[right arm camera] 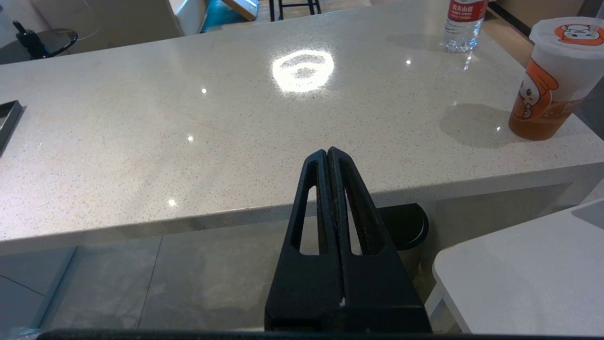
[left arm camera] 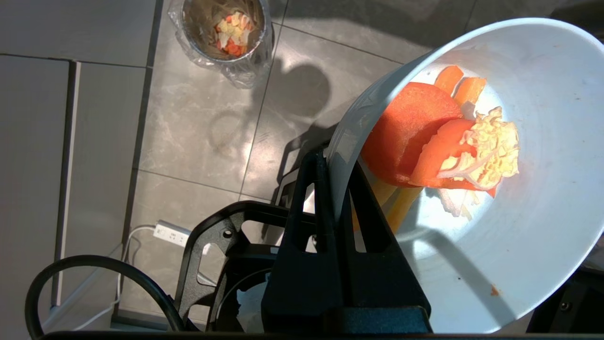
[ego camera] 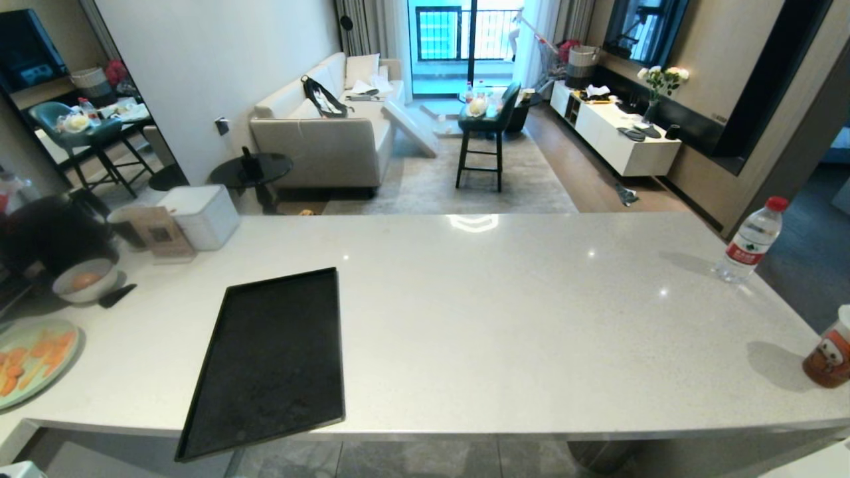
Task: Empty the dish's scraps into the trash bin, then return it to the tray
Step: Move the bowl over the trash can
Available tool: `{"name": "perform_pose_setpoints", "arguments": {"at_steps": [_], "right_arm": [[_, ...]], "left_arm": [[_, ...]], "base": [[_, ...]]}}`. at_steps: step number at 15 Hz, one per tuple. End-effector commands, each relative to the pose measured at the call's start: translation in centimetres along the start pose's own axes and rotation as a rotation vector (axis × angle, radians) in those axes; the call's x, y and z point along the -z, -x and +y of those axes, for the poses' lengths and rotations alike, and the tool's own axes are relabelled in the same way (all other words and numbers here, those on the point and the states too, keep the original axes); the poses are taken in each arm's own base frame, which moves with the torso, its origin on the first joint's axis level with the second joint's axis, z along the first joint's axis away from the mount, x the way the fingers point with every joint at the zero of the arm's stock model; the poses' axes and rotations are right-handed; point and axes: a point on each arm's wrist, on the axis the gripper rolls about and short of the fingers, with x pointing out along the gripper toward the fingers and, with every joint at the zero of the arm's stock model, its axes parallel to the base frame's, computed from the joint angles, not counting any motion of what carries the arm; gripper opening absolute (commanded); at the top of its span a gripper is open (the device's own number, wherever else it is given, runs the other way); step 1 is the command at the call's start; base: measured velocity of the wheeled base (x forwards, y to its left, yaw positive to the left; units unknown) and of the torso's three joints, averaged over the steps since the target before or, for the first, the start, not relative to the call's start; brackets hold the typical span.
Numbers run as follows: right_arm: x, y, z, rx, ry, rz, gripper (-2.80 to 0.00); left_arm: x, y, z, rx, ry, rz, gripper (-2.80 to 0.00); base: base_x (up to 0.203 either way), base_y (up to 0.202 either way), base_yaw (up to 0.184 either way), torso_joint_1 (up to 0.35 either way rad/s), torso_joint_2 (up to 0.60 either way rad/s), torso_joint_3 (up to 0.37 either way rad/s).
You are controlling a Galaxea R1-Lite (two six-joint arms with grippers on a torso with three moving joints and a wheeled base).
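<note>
In the left wrist view my left gripper [left arm camera: 337, 163] is shut on the rim of the white dish [left arm camera: 519, 245], one finger inside and one outside. The dish is tilted above the tiled floor. Orange carrot slices and pale vegetable scraps [left arm camera: 448, 141] lie inside it at the bottom. The metal trash bin [left arm camera: 222, 35], lined with a clear bag, stands on the floor some way beyond the dish and holds some scraps. The black tray [ego camera: 272, 358] lies bare on the white counter in the head view, where neither arm shows. My right gripper [right arm camera: 328, 153] is shut and holds nothing, in front of the counter's edge.
On the counter's left stand a green plate of carrot pieces [ego camera: 33, 358], a white bowl with an orange ball [ego camera: 85, 279] and a white box [ego camera: 199, 216]. At the right are a water bottle [ego camera: 750, 242] and a drink cup [ego camera: 830, 352]. A power strip and cable [left arm camera: 172, 232] lie on the floor.
</note>
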Motion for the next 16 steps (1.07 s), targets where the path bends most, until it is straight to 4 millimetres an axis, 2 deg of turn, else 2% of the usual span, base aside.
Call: {"name": "perform_pose_setpoints", "arguments": {"at_steps": [1,16], "right_arm": [[-0.01,0.00,0.00,0.002,-0.001,-0.001,-2.80],[0.00,-0.01,0.00,0.001,-0.001,0.002,-2.80]], "left_arm": [[0.03,-0.05,-0.11,0.013,-0.018,0.010,-2.80],[0.03,-0.05,-0.12,0.013,-0.015,0.010,-2.80]], "base": [[0.000,0.000,0.000,0.000,0.00,0.000],[0.000,0.000,0.000,0.000,0.00,0.000]]}}
